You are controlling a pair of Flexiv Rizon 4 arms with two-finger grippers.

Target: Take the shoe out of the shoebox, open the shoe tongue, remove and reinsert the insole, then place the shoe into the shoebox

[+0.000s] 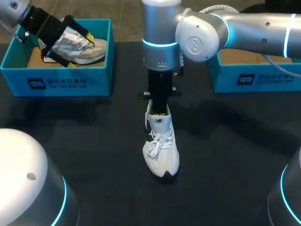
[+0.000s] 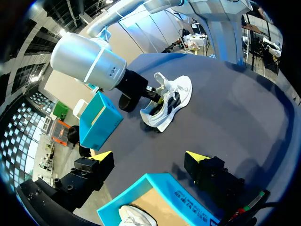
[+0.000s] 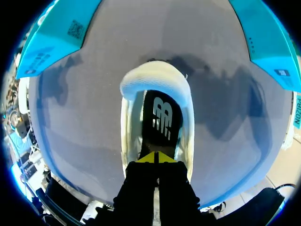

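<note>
Shoe (image 1: 161, 146) upright on its sole at mid-bench, toe toward 6 o'clock, heel toward 12, laces (image 1: 157, 141) loose over the instep. Tongue (image 3: 153, 80) pulled forward, mouth open, dark insole (image 3: 162, 117) lying flat along the footbed. Right gripper (image 3: 155, 157) down in the heel opening, its arm coming in from 3 o'clock and dropping straight from above. Yellow tips pressed together, narrow, forward of the insole's heel logo, near the tongue. Possibly a lip of the insole pinched between them, though not clear from the wrist view. Judged step: the insole part of the job, either the start of the pull-out or the last press of reseating; no telling which.

Further out, dark bench (image 1: 225, 155) under the shoe, and nothing touching the shoe but that one gripper. Right shoebox (image 1: 256, 77) at 2 o'clock, well apart. Left shoebox (image 1: 56, 80) at 10 o'clock with a second shoe (image 1: 91, 49) inside. Left gripper (image 2: 149, 157) hanging just over that box, fingers spread wide, nothing between them.

Possible trouble from here:
- Whole shoe lifting or tipping along with the insole, for want of anything pinning the sole down and with the left arm far off at 10 o'clock.
- Pinch sliding off the thin insole, given so narrow a hold at a single point.
- Insole buckling near the toe on the way back in, steered from a single point alone.
- Fingers catching the heel collar on the way up and dragging the shoe toward 12 o'clock.
</note>
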